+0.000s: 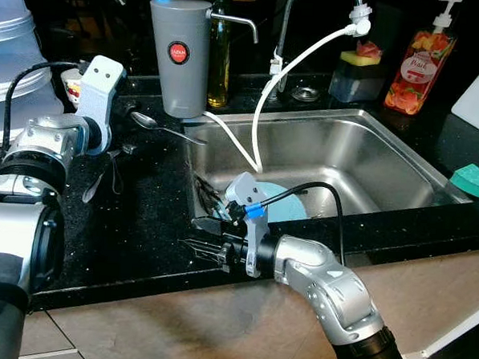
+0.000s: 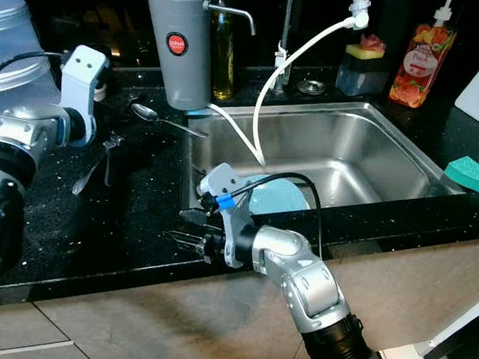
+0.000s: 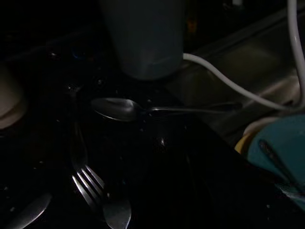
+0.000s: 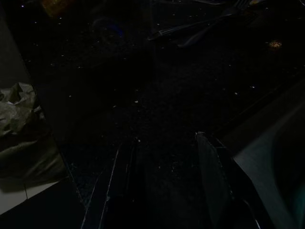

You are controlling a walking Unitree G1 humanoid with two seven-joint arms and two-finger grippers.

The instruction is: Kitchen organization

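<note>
A spoon (image 1: 150, 122) lies on the black counter (image 1: 149, 223) by the sink's left rim; it is also in the left wrist view (image 3: 116, 109). A fork (image 2: 95, 168) and another utensil lie crossed further left, and the fork (image 3: 90, 186) shows close in the left wrist view. My left gripper (image 1: 122, 149) hovers just above the fork's upper end. My right gripper (image 1: 200, 234) is low over the counter's front edge, left of the sink, and stands open with nothing between its fingers (image 4: 209, 191). A teal plate (image 1: 290, 205) leans in the sink (image 1: 369, 154).
A grey dispenser (image 1: 179, 56), an oil bottle (image 1: 219, 62), a sponge holder (image 1: 359, 69) and a soap bottle (image 1: 420, 64) line the back. A white hose (image 1: 285, 77) hangs into the sink. A green sponge (image 1: 474, 180) lies at the right, white containers (image 1: 9, 47) at the far left.
</note>
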